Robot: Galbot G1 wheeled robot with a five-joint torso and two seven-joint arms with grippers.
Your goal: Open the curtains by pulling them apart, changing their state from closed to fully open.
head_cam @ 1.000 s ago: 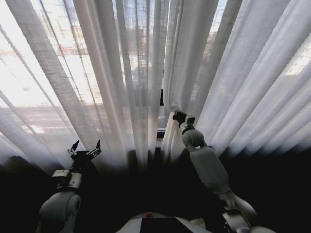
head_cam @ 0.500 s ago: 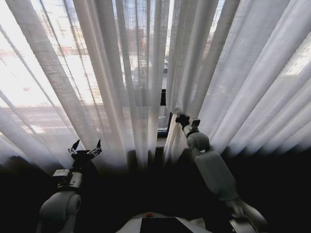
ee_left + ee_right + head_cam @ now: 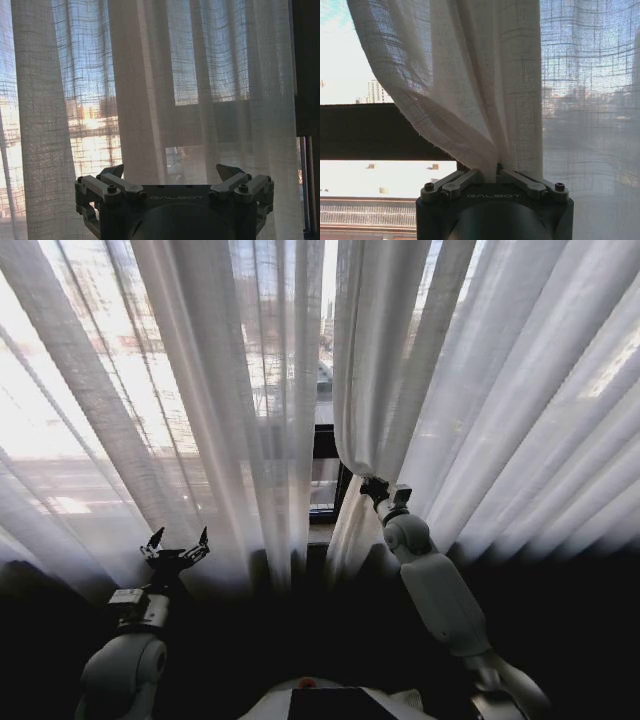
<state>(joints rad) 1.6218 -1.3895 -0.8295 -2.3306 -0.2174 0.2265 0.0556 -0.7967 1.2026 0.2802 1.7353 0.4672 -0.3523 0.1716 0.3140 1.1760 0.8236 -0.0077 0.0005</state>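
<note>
The tall sheer white-to-cream pleated curtains point(image 3: 480, 390) are hanging across the whole window ahead of the robot, glowing with daylight. They are parted by a narrow gap near the middle, where a dark window frame bar point(image 3: 325, 440) and a strip of the city outside are showing.

The right pincer point(image 3: 372, 483) is reaching up to the inner edge of the right-hand panel and is clamping a bunched fold of that fabric. In the right wrist view the right pincer point(image 3: 497, 172) is holding its fingers point(image 3: 451, 183) drawn in together around the gathered cloth, and the sheer curtain material point(image 3: 470, 75) is fanning upward from the pinch point. Beside the gathered edge, a dark horizontal frame bar point(image 3: 370, 131) is crossing the open part of the window, with pale rooftops and distant buildings beyond.

The left pincer point(image 3: 176, 541) is hovering low on the robot's left, just in front of the left-hand panel point(image 3: 200, 390), with its fingers spread apart and gripping nothing. In the left wrist view the left pincer point(image 3: 172, 175) is pointing at the pleated fabric point(image 3: 150, 90), its tips point(image 3: 227, 172) standing wide and clear of the cloth.
</note>
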